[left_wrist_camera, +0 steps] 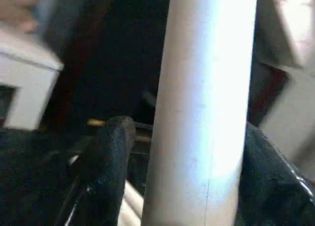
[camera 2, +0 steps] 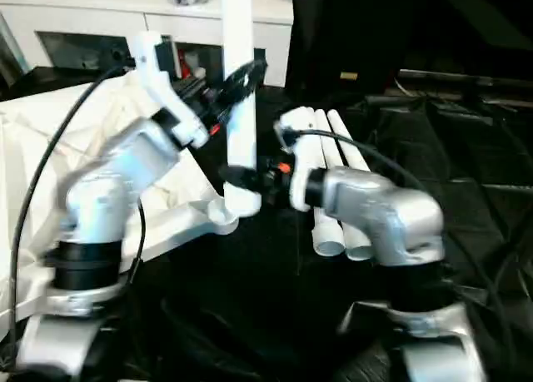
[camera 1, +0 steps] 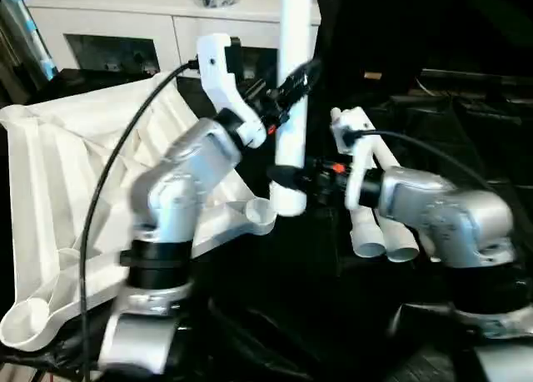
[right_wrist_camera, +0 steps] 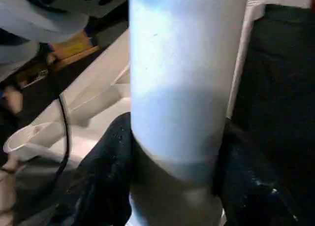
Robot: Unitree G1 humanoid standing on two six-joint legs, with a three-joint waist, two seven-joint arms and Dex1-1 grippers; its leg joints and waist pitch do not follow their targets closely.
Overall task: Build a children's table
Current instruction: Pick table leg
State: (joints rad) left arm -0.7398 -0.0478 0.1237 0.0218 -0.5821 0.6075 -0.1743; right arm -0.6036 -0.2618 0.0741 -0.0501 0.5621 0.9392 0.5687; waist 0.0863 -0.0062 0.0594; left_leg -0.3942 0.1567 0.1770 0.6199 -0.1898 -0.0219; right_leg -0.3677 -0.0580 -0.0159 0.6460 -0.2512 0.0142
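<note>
White leg (camera 1: 293, 107) stands near upright, long axis vertical, lower end just above and beside near corner socket (camera 1: 260, 211) of tabletop (camera 1: 58, 174), which lies underside up to robot's left. Right gripper (camera 1: 291, 179) clamps leg near its lower end, so it is closer to socket. Left gripper (camera 1: 291, 89) sits higher up w/ fingers (left_wrist_camera: 106, 157) either side of leg; gap shows on one side, so grip looks loose. Three spare legs (camera 1: 379, 224) lie on black cloth (camera 1: 316, 315) beyond.
</note>
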